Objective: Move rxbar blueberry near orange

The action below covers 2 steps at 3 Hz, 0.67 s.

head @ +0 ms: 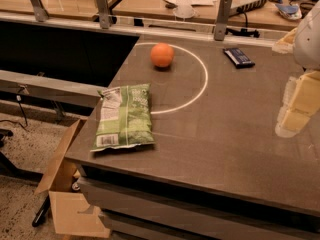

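- Three things lie on the dark table (225, 149): an orange (162, 55), a navy bar (238, 57) and a green bag (124, 116).
- Taking the tabletop as a clock face, the orange sits at about 11 o'clock, inside a white ring (204, 81) painted on the surface and close to the ring's far edge.
- The bar lies flat at about 1 o'clock, near the table's back edge and outside the ring. From the orange it is at 3 o'clock, well apart, with the ring's line running between them.
- The bag lies flat at about 8 o'clock, near the front left corner. From the orange it is at roughly 7 o'clock, and its right edge meets the near end of the ring's line.
- The gripper (296, 109) hangs at 3 o'clock, at the right edge of view and above the table, pale cream and pointing down. It is spread wide open. None of the three things is in it, and it is well apart from the bar, which is at its 11 o'clock.
- On the floor by the table's 7 o'clock corner stands an open cardboard box (65, 204).
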Available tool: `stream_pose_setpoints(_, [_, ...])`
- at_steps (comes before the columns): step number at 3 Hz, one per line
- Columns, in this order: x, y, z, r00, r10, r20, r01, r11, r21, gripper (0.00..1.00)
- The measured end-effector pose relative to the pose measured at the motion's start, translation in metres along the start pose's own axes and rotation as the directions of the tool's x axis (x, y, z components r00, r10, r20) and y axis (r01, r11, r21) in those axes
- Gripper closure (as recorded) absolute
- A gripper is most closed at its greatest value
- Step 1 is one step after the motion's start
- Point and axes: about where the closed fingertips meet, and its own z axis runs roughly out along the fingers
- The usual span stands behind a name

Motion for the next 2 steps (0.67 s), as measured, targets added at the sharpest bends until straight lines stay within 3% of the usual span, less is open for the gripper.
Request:
stream_pose_setpoints(1, [0.0005,-0.0012,-0.0007,1.0,0.012,0.01,-0.012,0.9999,0.009,0.0])
stream_pose_setpoints(2, [0.0068,-0.0036,-0.0017,0.995,0.08,0.052,-0.082,0.996,0.036,0.0])
